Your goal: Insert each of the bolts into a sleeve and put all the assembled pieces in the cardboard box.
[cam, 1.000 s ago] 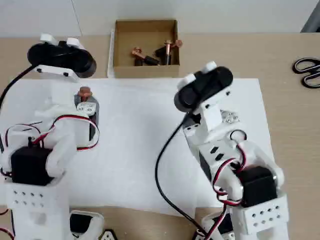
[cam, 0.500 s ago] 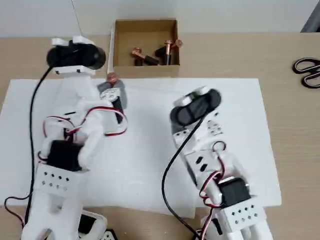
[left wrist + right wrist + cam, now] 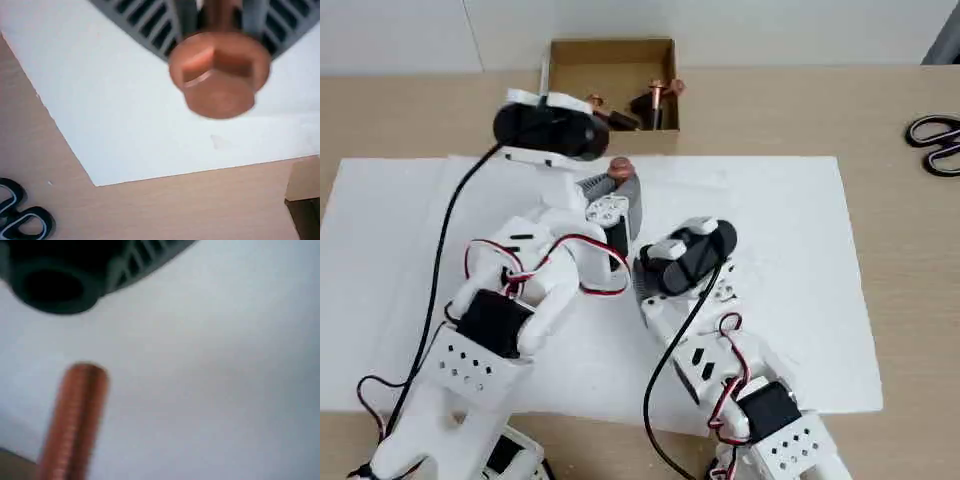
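My left gripper (image 3: pixel 618 188) is shut on a copper bolt (image 3: pixel 620 167) just in front of the cardboard box (image 3: pixel 610 45), above the white paper. In the left wrist view the bolt's hexagonal head (image 3: pixel 218 75) sticks out between the grey fingers (image 3: pixel 150 20). My right gripper (image 3: pixel 640 283) sits just below it, mostly hidden under its black wrist camera. The right wrist view shows a black sleeve (image 3: pixel 52 285) held against a grey ribbed finger (image 3: pixel 140 257), its open bore facing out. The bolt's threaded shaft (image 3: pixel 75 420) hangs a short way from the sleeve, apart from it.
Several assembled bolt-and-sleeve pieces (image 3: pixel 655 100) lie in the box. A white paper sheet (image 3: pixel 790 230) covers the table's middle. Black scissors (image 3: pixel 935 140) lie at the far right on bare wood. Both arms crowd the sheet's centre.
The left arm has swung right with the bolt, from the left side to the centre in front of the box. The right arm has shifted left and nearer, meeting it.
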